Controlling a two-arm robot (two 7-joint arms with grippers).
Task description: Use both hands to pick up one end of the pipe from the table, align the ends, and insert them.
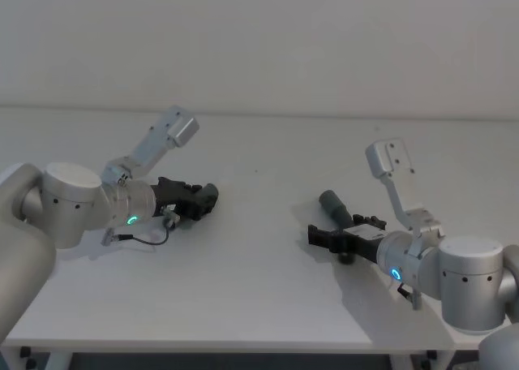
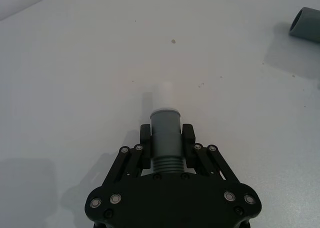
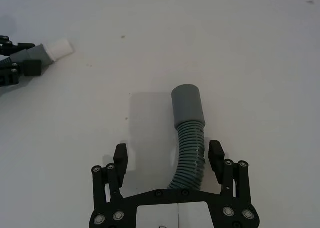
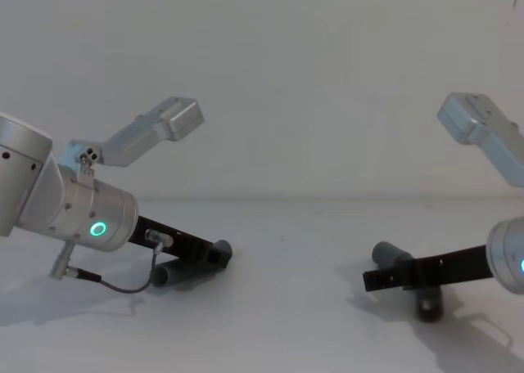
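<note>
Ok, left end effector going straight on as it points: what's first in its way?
Left end effector likely meets only bare table; the other piece's socket lies off its line, depth unclear.

Soft, even, fairly bright light washes the pale bench; shadows on it are faint, grey and diffuse at their edges.

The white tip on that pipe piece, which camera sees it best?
The left wrist view: the white tip sticks out clearly, close up, from the left gripper. The right wrist view shows the tip farther off. In the head and chest views it is too small to tell.
</note>
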